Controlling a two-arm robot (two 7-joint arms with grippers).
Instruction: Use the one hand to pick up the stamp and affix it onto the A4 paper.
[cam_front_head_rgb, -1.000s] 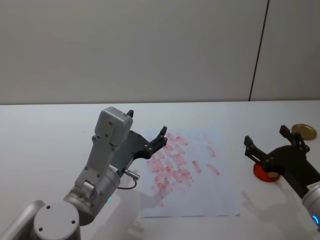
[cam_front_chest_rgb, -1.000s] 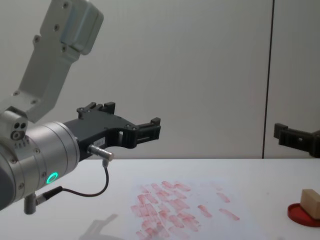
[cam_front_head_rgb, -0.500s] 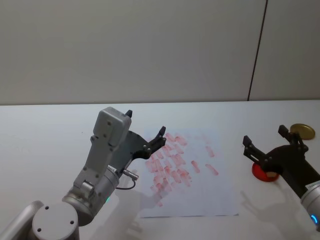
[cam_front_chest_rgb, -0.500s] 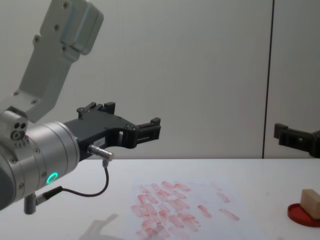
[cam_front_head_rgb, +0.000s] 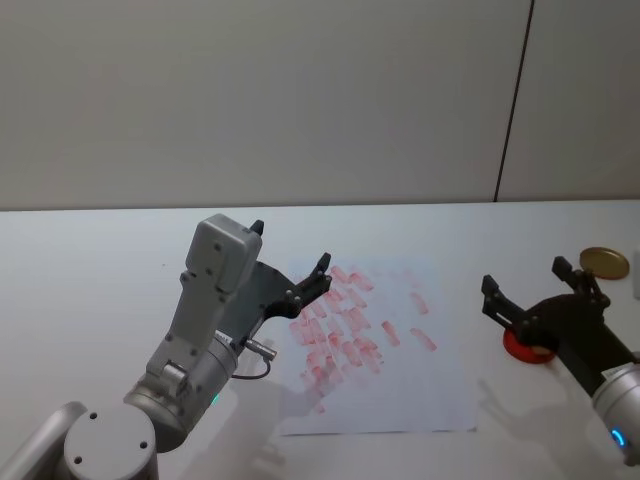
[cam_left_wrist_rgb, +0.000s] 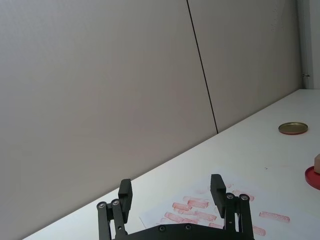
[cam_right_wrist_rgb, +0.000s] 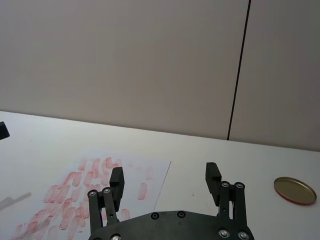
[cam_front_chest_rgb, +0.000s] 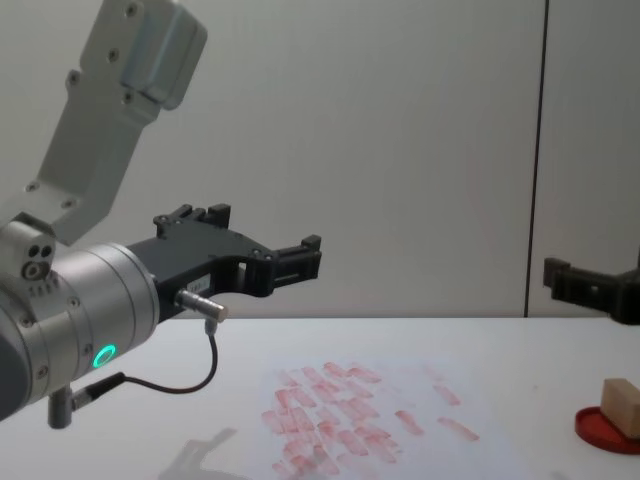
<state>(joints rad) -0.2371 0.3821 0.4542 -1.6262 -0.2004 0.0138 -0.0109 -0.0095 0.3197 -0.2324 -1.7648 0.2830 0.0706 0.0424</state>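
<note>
- Shows a white desk (cam_front_head_rgb: 100, 260) with the A4 paper (cam_front_head_rgb: 420, 390) lying flat, its left half crowded with red-pink prints.
- Places the stamp (cam_front_chest_rgb: 621, 404), a small tan wooden block, just right of the A4 paper, standing on a round red ink pad (cam_front_chest_rgb: 600, 428).
- Sets a gold lid (cam_front_head_rgb: 606, 262) farther right of the A4 paper, level with its far edge.
- Finds the right hand (cam_front_head_rgb: 527, 285) off the A4 paper's right edge, raised above the stamp and pad, fingers spread wide and gripping nothing.
- Finds the left hand (cam_left_wrist_rgb: 171, 185) lifted over the A4 paper's left edge, fingers likewise apart and empty, seemingly parked.
- Judges the step as the reach for the stamp, with nothing lifted yet.
- To do it well:
  - Lower straight down with one finger on either side of the block, and centre before closing.
  - Grip the wood high enough to keep the fingers out of the ink.
  - Lift vertically without dragging the pad.
  - Carry toward a bare patch on the A4 paper's right half and press flat.
</note>
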